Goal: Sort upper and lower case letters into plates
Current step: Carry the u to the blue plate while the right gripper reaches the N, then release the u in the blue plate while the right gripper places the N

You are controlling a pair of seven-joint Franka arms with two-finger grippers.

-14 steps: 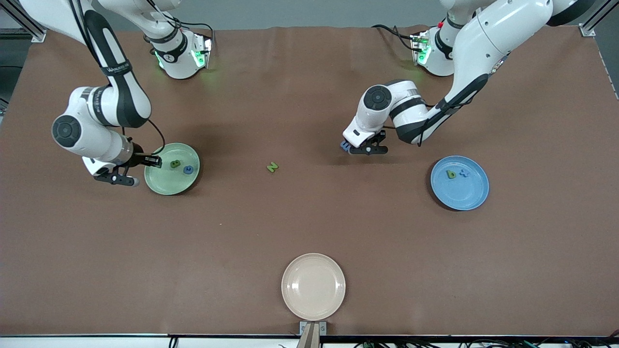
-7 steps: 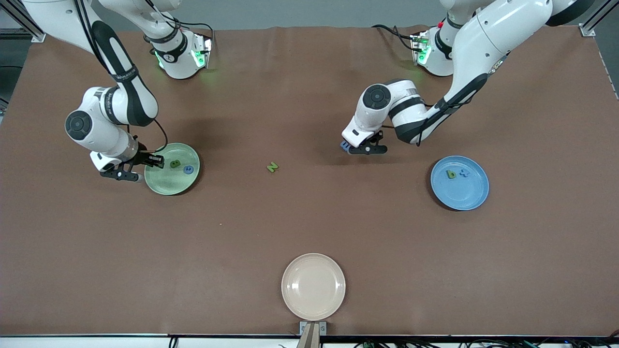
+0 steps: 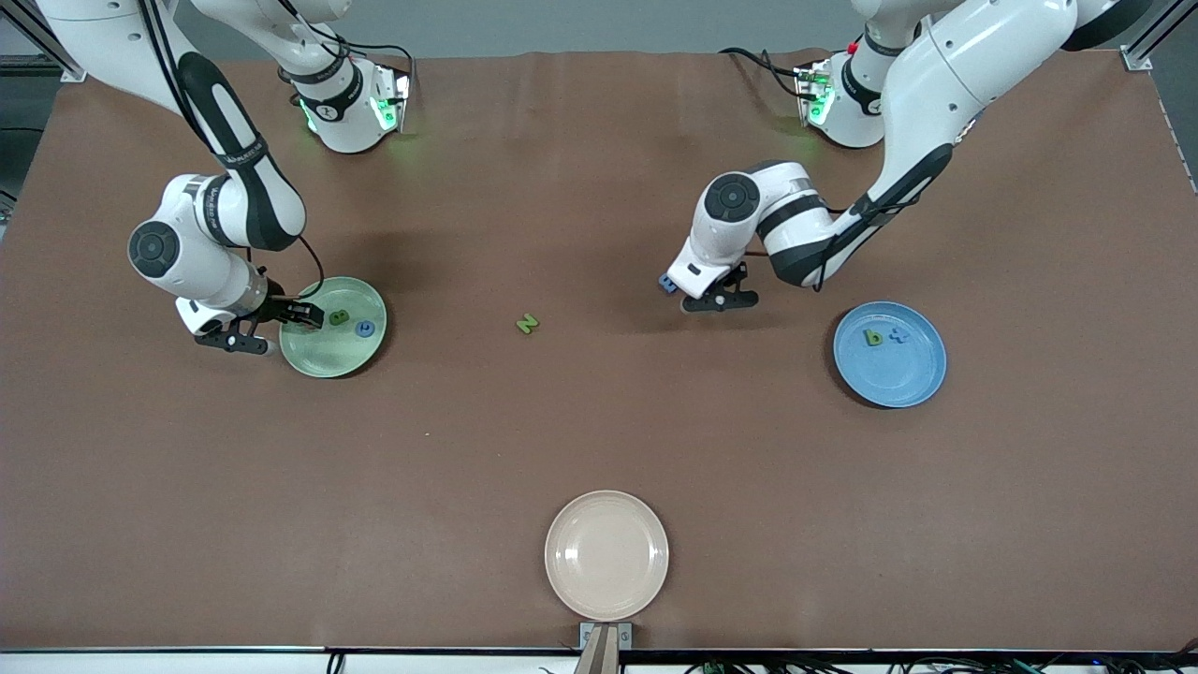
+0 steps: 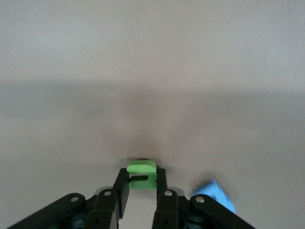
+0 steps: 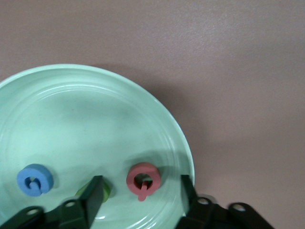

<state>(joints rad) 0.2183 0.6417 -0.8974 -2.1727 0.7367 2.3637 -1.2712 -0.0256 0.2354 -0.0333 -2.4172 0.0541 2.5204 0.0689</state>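
Note:
My left gripper [image 4: 141,180] is shut on a small green letter [image 4: 141,172], low over the bare table between the two plates. A blue letter [image 4: 215,194] lies right beside it on the table [image 3: 666,283]. My right gripper [image 5: 141,187] stands open over the rim of the pale green plate [image 5: 86,119]. A red Q [image 5: 143,180] lies free on that plate between the fingers. A blue letter [image 5: 35,179] and a green one [image 3: 339,317] also lie on it. The blue plate [image 3: 898,379] holds a green b [image 3: 873,337] and a blue x [image 3: 898,335]. A green N [image 3: 527,324] lies loose mid-table.
A cream-white plate [image 3: 606,554] sits near the table's edge closest to the front camera. Both arm bases [image 3: 346,112] [image 3: 842,112] stand along the edge farthest from it. The left hand [image 3: 716,295] hides its green letter in the front view.
The right hand has moved in over the green plate's rim and now stands open. The left hand has shifted slightly toward the blue plate.

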